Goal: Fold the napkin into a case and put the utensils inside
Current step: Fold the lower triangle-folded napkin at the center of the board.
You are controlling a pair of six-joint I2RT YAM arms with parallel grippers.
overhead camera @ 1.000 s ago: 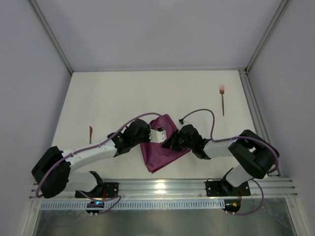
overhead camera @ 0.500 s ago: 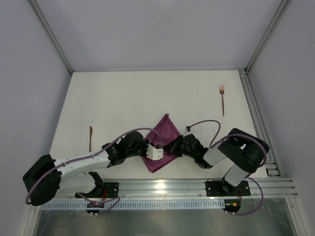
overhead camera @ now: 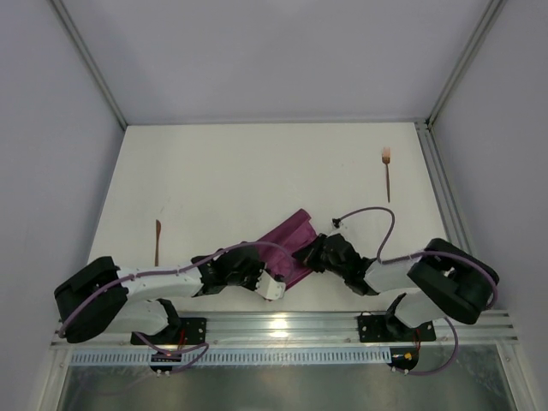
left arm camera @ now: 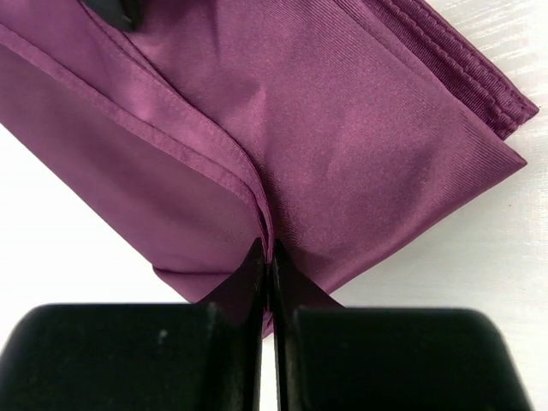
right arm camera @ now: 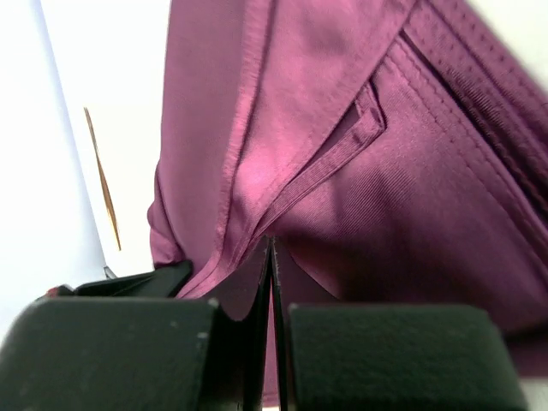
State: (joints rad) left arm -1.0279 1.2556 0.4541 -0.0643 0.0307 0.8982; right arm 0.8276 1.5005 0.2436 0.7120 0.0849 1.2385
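2 grippers pinch the folded napkin.

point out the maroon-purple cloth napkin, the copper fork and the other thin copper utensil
maroon-purple cloth napkin [left arm camera: 342, 145]: left wrist view, flat top layer.
small-tined copper metal fork [overhead camera: 388, 178]: top external view, mid-handle.
thin copper metal utensil [overhead camera: 157, 242]: top external view, middle of its shaft.

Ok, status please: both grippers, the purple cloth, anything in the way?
Left gripper shut on maroon-purple cloth napkin; right gripper shut on it too. Napkin partly folded, layered. Copper fork and thin copper utensil lie well clear.
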